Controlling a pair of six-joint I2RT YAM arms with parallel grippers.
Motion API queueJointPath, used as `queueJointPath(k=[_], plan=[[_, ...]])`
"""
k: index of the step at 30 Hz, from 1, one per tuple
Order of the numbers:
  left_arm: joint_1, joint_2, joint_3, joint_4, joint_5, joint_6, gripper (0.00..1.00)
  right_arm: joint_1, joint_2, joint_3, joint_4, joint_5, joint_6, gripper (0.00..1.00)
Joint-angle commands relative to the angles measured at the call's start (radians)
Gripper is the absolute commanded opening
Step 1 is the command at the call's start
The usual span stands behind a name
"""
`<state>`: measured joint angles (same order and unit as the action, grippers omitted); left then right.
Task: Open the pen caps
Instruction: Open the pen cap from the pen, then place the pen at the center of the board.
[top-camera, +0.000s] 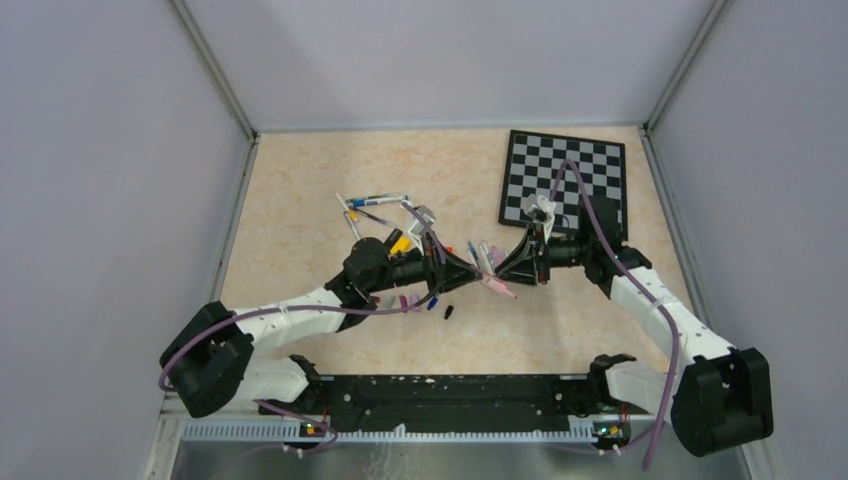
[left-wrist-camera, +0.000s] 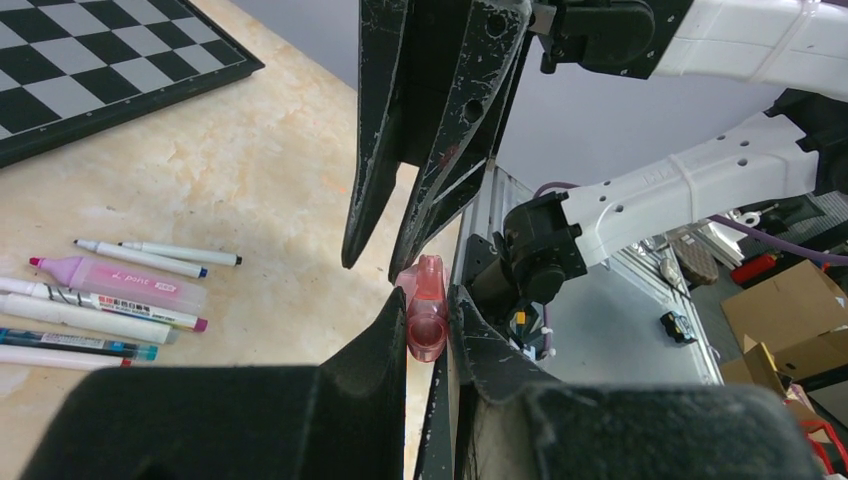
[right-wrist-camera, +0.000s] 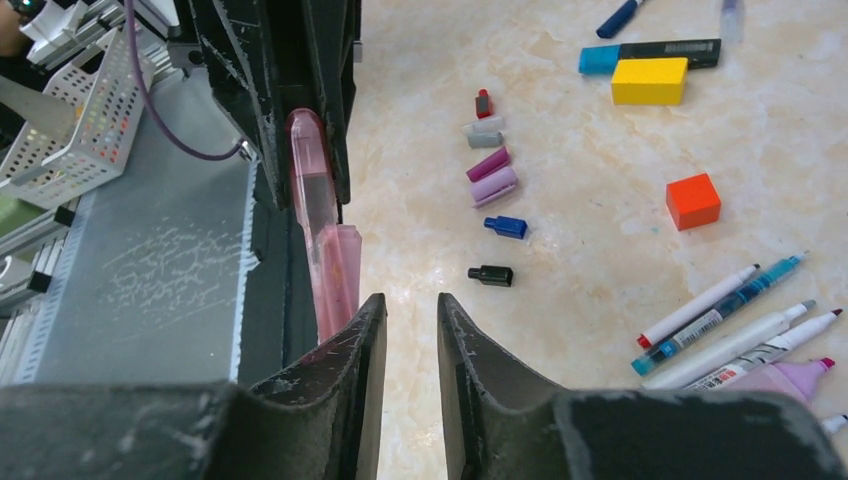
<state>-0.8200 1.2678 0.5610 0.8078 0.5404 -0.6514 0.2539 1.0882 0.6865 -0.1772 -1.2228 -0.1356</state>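
While the left gripper (left-wrist-camera: 425, 300) clamps the pink highlighter (left-wrist-camera: 425, 332), the right gripper (right-wrist-camera: 410, 300) stands narrowly parted and empty just beside it. Loose pen caps (right-wrist-camera: 494, 186) and pens (right-wrist-camera: 730, 345) lie on the table (right-wrist-camera: 600, 250).

Robotics lab: grey partition walls (top-camera: 110, 150), aluminium frame posts (top-camera: 215, 70), checkerboard panel (top-camera: 565, 180), cardboard boxes (left-wrist-camera: 785, 305).

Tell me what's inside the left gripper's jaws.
A pink pen is pinched in the left gripper. Only its rounded end shows from that wrist; the fingers cover the rest.
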Motion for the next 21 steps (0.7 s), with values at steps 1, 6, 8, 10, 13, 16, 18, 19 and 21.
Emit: queueJointPath(k=[1,6,8,10,13,16,18,19,21], plan=[[-0.001,-0.041,0.042,-0.021,-0.003,0.054,0.0,-0.021,-0.025,0.021,0.01,0.044,-0.018,0.26],[0.001,-0.08,0.042,-0.102,0.002,0.099,0.0,-0.059,-0.051,-0.003,0.022,0.042,-0.012,0.31],[0.001,-0.092,0.038,-0.139,0.01,0.11,0.0,-0.079,-0.061,-0.011,0.026,0.032,-0.012,0.32],[0.001,-0.099,0.032,-0.167,0.02,0.116,0.0,-0.101,-0.068,-0.022,0.033,0.023,-0.014,0.32],[0.0,-0.108,0.016,-0.201,0.035,0.116,0.0,-0.126,-0.079,-0.038,0.027,0.021,-0.034,0.33],[0.001,-0.114,0.002,-0.234,0.04,0.113,0.0,-0.141,-0.085,-0.05,0.013,0.026,-0.061,0.34],[0.002,-0.116,-0.001,-0.258,0.041,0.115,0.0,-0.15,-0.088,-0.056,0.008,0.03,-0.073,0.34],[0.001,-0.118,-0.002,-0.272,0.039,0.116,0.0,-0.153,-0.088,-0.059,0.008,0.03,-0.078,0.35],[0.004,-0.117,-0.002,-0.296,0.036,0.116,0.0,-0.161,-0.088,-0.064,0.007,0.034,-0.087,0.35]])
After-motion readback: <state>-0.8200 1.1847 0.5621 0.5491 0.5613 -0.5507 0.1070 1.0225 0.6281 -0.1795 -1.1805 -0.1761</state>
